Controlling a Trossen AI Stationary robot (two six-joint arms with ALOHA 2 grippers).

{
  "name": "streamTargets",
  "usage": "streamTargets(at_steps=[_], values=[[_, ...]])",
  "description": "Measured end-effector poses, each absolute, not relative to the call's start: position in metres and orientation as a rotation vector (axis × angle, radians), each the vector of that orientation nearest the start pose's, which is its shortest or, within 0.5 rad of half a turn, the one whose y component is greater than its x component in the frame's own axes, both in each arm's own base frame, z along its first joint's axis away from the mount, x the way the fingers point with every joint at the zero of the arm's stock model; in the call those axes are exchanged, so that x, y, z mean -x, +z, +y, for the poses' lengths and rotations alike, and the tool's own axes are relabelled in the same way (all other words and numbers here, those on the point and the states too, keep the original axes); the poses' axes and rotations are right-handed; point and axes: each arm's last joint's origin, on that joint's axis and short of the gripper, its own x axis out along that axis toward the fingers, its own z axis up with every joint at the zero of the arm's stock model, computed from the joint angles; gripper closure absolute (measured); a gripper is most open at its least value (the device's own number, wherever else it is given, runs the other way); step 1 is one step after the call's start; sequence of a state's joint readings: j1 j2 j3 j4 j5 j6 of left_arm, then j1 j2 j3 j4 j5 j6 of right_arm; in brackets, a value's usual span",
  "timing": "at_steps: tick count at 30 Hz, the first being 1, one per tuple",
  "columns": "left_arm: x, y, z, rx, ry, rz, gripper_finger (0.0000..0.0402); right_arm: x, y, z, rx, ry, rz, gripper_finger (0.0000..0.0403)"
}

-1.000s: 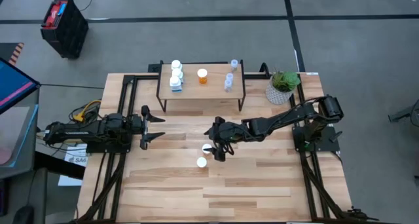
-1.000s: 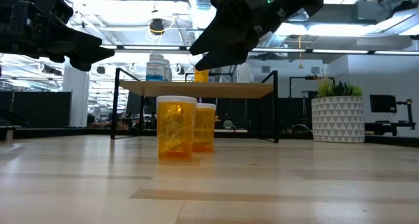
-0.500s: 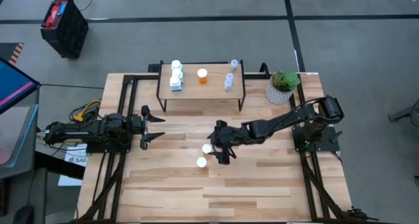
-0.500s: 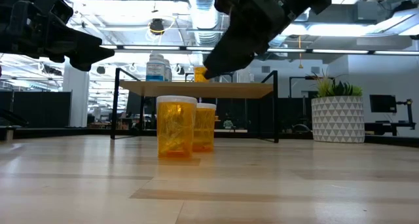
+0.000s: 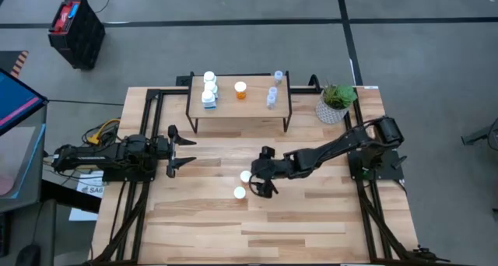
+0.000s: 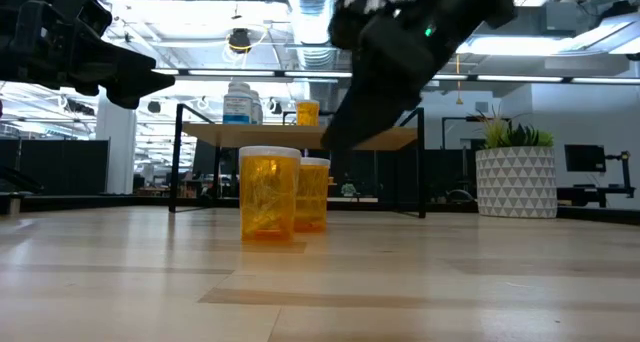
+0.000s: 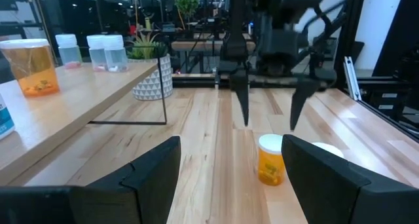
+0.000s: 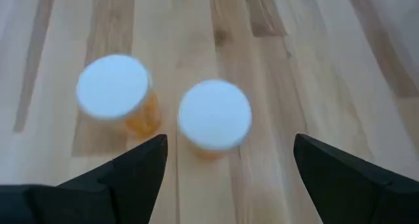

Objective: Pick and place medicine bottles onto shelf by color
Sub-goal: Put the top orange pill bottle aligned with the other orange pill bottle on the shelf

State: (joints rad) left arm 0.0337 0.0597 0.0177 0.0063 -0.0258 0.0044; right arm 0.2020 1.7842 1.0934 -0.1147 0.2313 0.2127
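Both arms are showing as matte black, built of chunky jointed segments on black tube frames. The left arm (image 5: 117, 157) is trailing orange and yellow cables at its base. The right arm (image 5: 334, 148) is glowing with small green lights on its wrist — its fingers (image 8: 131, 168) are showing as flat, tapering black blades.

A potted green plant (image 5: 336, 101) stands at the table's (image 5: 311, 219) far right corner.

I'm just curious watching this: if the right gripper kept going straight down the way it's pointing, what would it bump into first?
Most likely the orange bottle with the white cap, centred between the right gripper's open fingers; a second orange bottle stands just beside.
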Motion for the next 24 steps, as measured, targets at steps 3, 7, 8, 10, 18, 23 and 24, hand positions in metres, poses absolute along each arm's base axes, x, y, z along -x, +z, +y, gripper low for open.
streamTargets(at_steps=[3,7,8,10,18,23,24], values=[[-0.1,0.165,0.004,-0.004,0.059,0.035,0.0148,-0.367,0.167,0.068,-0.014,-0.122,0.829,0.0051],[-0.1,0.165,0.004,-0.004,0.059,0.036,0.0148,-0.377,0.163,0.067,-0.014,-0.128,0.829,0.0051],[-0.1,0.165,0.004,-0.004,0.059,0.036,0.0148,-0.379,0.162,0.066,-0.009,-0.129,0.833,0.0051],[-0.1,0.165,0.004,-0.005,0.059,0.036,0.0148,-0.385,0.161,0.065,0.006,-0.125,0.826,0.0051],[-0.1,0.165,0.004,-0.005,0.059,0.038,0.0148,-0.397,0.165,0.06,0.047,-0.107,0.822,0.0051],[-0.1,0.165,0.004,-0.005,0.059,0.037,0.0148,-0.405,0.159,0.057,0.038,-0.101,0.826,0.0051],[-0.1,0.165,0.004,-0.006,0.059,0.037,0.0148,-0.405,0.157,0.057,0.04,-0.102,0.836,0.0051]])
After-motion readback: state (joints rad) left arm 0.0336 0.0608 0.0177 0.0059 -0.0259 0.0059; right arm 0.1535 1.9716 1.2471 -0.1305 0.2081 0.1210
